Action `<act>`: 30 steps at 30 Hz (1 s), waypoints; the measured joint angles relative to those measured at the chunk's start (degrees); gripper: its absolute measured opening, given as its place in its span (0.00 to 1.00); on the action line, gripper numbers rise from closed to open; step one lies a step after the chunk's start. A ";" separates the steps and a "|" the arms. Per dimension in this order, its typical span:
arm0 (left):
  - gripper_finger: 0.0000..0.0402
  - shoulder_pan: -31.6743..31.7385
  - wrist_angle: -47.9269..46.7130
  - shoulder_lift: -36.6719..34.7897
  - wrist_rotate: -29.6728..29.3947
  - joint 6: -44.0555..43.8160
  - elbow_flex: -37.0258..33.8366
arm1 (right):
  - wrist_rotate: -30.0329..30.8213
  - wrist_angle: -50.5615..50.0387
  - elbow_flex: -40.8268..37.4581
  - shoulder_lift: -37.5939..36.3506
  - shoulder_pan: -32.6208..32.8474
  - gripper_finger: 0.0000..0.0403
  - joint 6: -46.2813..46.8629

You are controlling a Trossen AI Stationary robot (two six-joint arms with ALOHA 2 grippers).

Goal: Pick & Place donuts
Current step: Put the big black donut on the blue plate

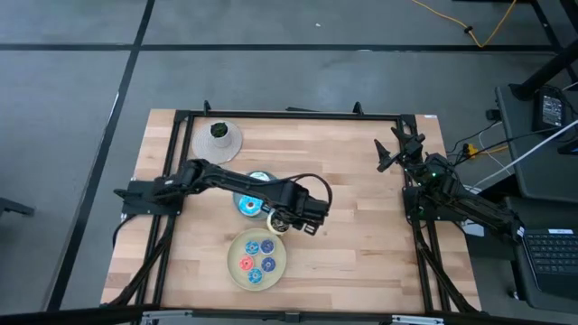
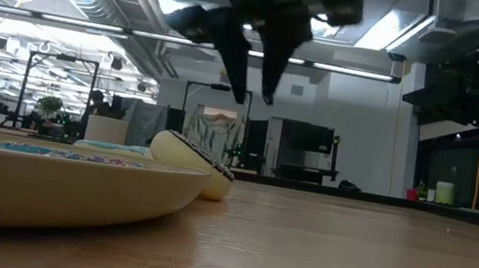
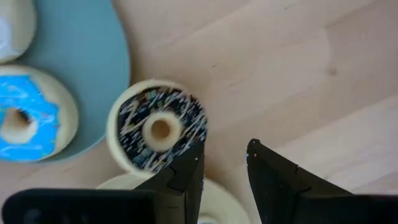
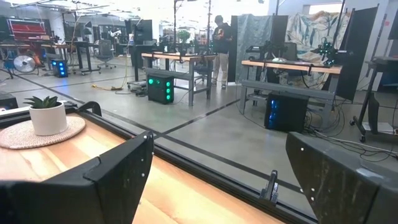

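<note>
Your left gripper (image 1: 282,222) hangs near the middle of the high picture, just above the beige plate (image 1: 235,267). Its two fingers (image 3: 186,177) are apart with nothing between them. Right beside one finger, in the left wrist picture, lies a dark donut with white sprinkles (image 3: 157,130). It rests on the wood, just off the edge of the blue plate (image 3: 93,56), and it looks like the next one to grab. A blue donut (image 3: 25,118) sits on the blue plate, and a pale one shows at the upper left corner there. On the beige plate you can see five small rings, blue ones (image 1: 267,246) and a red one (image 1: 247,263), so some of the job looks done and at least two or three donuts are left. The table (image 1: 361,244) has lots of bare wood on the right half of the high picture, so you have room to swing that way. Your right gripper (image 1: 390,155) waits at the upper right by the black frame, fingers wide apart. A little plant on a round mat (image 1: 218,133) sits at the upper left, well away from your work.
</note>
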 joint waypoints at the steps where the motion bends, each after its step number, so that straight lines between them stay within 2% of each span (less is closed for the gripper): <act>1: 0.28 0.11 -0.16 0.97 -0.11 0.01 0.92 | 0.00 0.00 -0.02 0.00 0.00 0.91 -0.01; 9: 0.28 0.20 -10.22 7.48 -2.91 0.04 8.38 | 0.00 0.00 -0.01 -0.02 -0.02 0.91 -0.01; 13: 0.28 0.32 -12.27 10.05 -3.05 0.11 10.75 | 0.00 0.00 -0.01 -0.01 -0.01 0.91 -0.01; 30: 0.28 -0.75 -13.66 14.45 -2.41 -1.53 11.79 | 0.00 0.01 -0.01 -0.01 0.00 0.91 -0.01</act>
